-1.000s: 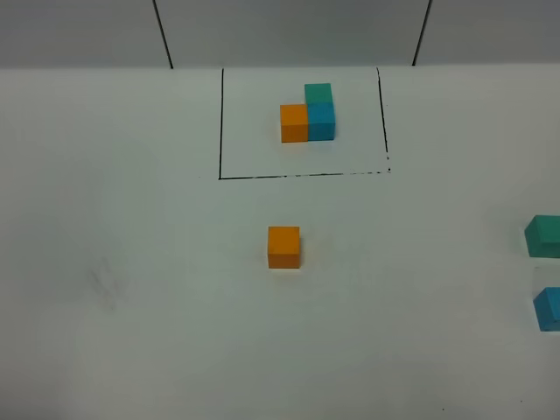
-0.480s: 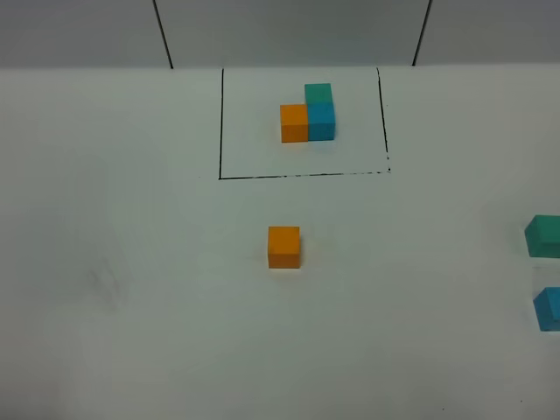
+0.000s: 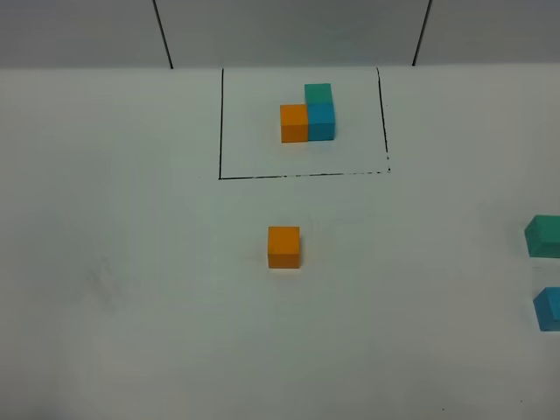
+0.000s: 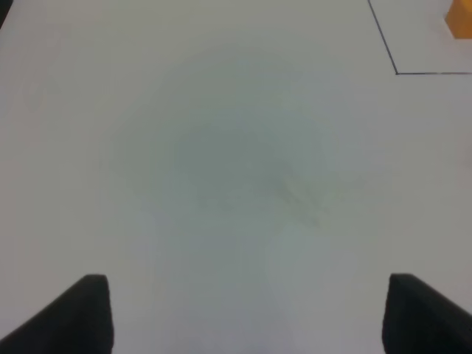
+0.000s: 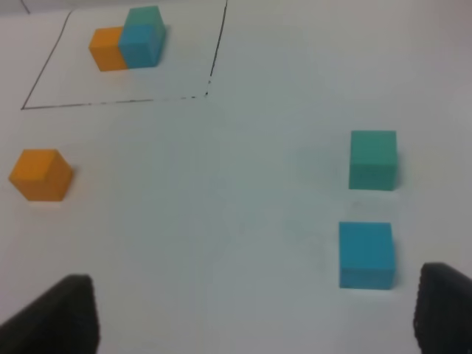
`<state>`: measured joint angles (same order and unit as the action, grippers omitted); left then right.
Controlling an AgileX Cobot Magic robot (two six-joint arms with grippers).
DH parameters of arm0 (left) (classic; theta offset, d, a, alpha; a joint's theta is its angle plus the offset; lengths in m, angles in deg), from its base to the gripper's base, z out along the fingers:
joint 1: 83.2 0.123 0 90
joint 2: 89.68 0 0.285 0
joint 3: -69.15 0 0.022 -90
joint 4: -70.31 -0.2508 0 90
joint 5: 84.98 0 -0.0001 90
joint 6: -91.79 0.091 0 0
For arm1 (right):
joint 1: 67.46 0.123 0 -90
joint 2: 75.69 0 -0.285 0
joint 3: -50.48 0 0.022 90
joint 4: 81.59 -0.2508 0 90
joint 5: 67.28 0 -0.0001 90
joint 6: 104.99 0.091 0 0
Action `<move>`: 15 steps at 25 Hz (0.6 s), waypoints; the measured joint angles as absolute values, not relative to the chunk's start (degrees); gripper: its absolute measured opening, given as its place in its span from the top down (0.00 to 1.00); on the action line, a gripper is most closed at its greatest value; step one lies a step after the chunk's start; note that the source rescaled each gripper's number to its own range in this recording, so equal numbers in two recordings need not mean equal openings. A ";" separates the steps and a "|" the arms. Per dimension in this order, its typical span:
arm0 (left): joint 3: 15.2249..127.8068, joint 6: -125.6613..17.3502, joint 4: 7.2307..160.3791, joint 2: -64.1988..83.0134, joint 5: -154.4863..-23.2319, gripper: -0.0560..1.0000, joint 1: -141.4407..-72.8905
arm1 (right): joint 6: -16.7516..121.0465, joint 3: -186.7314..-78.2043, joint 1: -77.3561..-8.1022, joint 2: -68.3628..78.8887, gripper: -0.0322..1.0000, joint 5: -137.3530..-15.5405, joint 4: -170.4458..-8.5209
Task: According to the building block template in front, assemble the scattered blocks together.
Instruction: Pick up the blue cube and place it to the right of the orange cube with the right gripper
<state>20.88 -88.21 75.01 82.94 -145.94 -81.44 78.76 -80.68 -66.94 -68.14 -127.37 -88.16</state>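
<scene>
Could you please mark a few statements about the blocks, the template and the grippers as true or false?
1. The loose orange cube lies outside the drawn frame. True.
2. The loose blue cube touches the loose teal-green cube. False: a clear gap separates them.
3. The left gripper holds a cube. False: its jaws stand open with nothing between them.
4. In the template, the orange and blue cubes touch. True.
</scene>
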 joint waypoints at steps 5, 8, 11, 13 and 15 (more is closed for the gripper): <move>20.88 -88.21 75.01 82.94 -145.94 0.38 -81.44 | 78.76 -80.68 -66.94 -68.14 0.26 -127.37 -88.16; 20.88 -88.21 75.01 82.94 -145.94 0.38 -81.44 | 78.76 -80.68 -66.94 -68.14 0.26 -127.37 -88.16; 20.88 -88.21 75.01 82.87 -145.94 0.38 -81.44 | 78.76 -80.68 -66.94 -68.14 0.26 -127.37 -88.16; 20.88 -88.21 75.01 82.81 -145.94 0.38 -81.44 | 78.76 -80.68 -66.94 -68.14 0.26 -127.37 -88.16; 20.88 -88.21 75.01 82.77 -145.94 0.38 -81.44 | 78.76 -80.68 -66.94 -68.14 0.26 -127.37 -88.16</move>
